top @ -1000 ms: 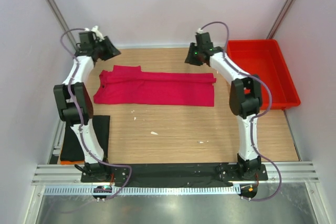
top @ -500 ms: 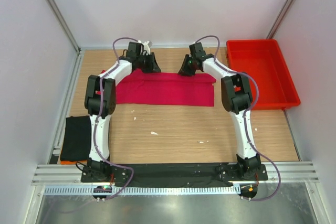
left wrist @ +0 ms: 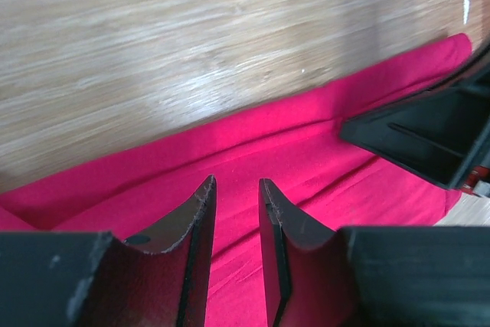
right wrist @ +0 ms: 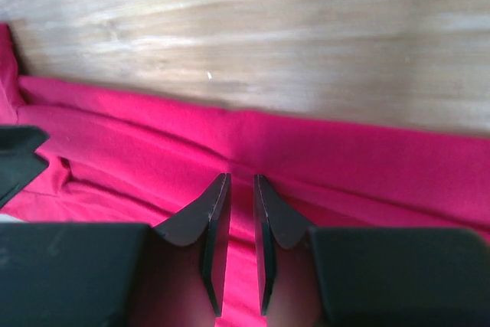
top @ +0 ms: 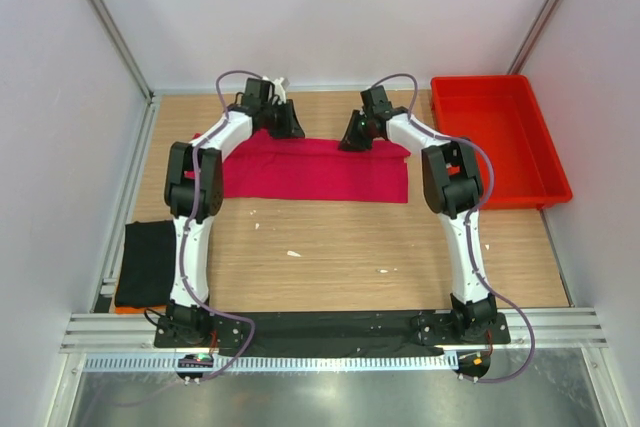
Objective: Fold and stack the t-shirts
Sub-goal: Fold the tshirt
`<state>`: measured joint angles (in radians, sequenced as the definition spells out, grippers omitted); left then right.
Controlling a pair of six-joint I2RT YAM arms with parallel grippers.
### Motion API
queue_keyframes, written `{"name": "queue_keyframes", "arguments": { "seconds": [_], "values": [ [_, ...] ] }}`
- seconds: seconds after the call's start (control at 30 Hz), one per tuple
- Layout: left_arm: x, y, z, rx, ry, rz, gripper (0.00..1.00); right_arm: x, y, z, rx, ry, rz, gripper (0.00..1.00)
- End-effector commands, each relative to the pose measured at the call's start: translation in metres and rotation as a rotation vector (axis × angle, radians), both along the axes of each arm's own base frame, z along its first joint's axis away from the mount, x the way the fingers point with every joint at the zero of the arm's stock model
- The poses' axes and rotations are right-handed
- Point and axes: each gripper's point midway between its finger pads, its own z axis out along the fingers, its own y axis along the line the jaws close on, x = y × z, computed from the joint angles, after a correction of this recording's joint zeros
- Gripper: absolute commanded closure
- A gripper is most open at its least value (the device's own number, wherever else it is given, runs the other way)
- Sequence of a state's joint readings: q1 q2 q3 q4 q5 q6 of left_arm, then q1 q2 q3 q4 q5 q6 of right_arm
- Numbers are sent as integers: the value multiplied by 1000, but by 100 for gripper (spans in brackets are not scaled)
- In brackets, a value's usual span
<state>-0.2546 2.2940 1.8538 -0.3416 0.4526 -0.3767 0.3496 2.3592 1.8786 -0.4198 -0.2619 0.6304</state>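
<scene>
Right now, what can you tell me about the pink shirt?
The pink shirt is soft crimson cloth, folded into a long flat band lying across the far part of the wooden table, with gentle creases along its length. The left gripper and the right gripper are down on its far edge, fingers narrowly apart with cloth showing between them; whether they pinch it I cannot tell.

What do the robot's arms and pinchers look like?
The left arm and right arm are white tubes with chunky black joints, on black bases. A thin purple-grey cable loops along each one. The left gripper and right gripper each have two black fingers, flat inside and curved outside, tapering to thin tips.
</scene>
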Motion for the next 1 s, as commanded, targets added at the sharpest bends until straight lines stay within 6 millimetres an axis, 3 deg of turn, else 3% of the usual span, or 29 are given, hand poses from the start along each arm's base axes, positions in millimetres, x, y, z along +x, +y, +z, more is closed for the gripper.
{"name": "queue_keyframes", "arguments": {
  "seconds": [0.0,0.27,0.53,0.73,0.8,0.9,0.97],
  "values": [
    [5,-4,4,9,-21,-22,70,-5,4,51,20,-82,41,76],
    [3,-8,-5,13,2,-31,71,-23,1,47,18,-53,66,75],
    [7,-9,6,12,-24,-36,71,-34,1,42,24,-27,90,75],
    [16,10,0,151,-65,-26,70,-8,-4,60,-10,-111,41,70],
    [16,18,-8,207,-53,-31,69,1,-6,58,-29,-119,18,67],
    [33,39,10,305,-105,10,63,10,-19,56,-103,-122,-38,57],
    [44,63,16,378,-119,85,54,14,-26,56,-121,-121,-57,52]
  ]
}}
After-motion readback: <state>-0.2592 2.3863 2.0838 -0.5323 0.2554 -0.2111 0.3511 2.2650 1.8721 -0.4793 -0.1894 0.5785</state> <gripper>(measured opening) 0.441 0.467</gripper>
